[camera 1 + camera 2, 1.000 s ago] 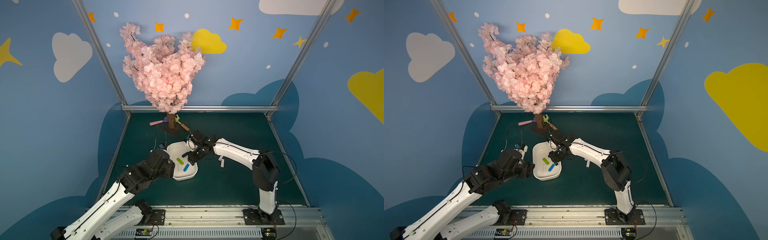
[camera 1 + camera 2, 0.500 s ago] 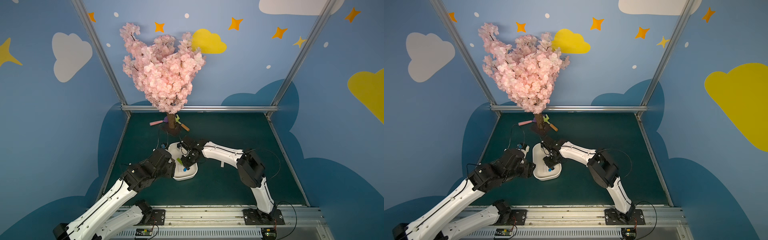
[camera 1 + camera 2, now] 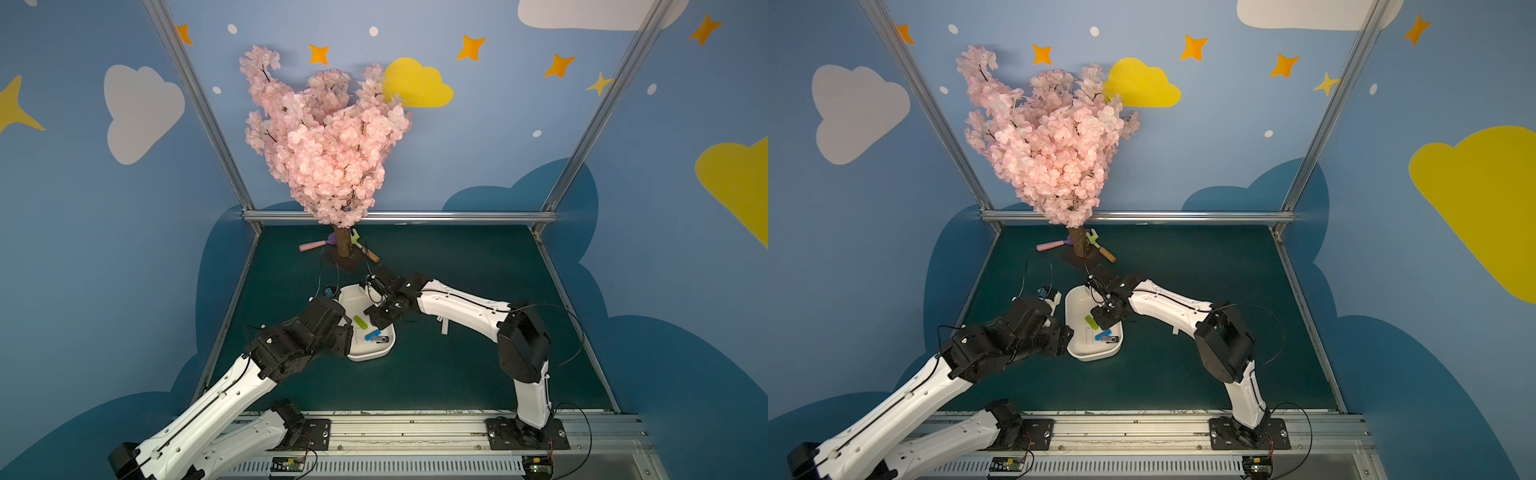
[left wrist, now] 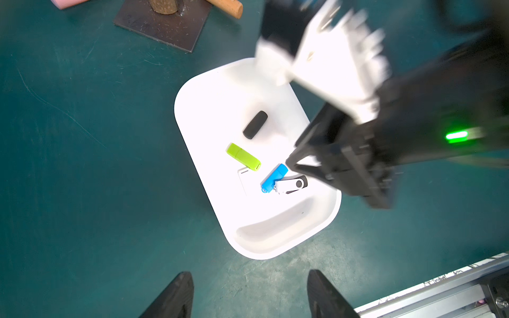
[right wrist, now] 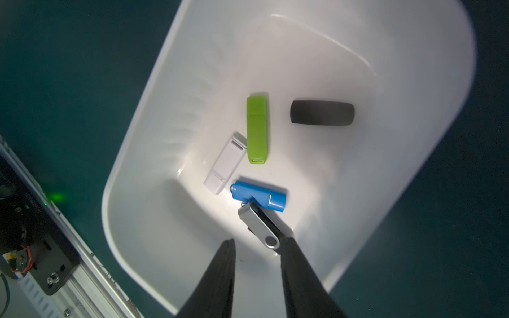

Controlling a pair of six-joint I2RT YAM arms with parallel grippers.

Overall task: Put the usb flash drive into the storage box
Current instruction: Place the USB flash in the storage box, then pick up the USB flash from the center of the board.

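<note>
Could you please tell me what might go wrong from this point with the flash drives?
The silver swivel drive lies in the storage box close beside a finger of the open right gripper; lifting away might drag or flick it. The left gripper hovers near the box's rim and could nudge it.

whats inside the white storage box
In the storage box lie five flash drives: black drive, green drive, white drive, blue drive, silver swivel drive. Anything beneath them is covered.

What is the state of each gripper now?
Left gripper: open, empty.
Right gripper: open, empty; silver swivel flash drive lies by it in the white rounded plastic storage box.
</note>
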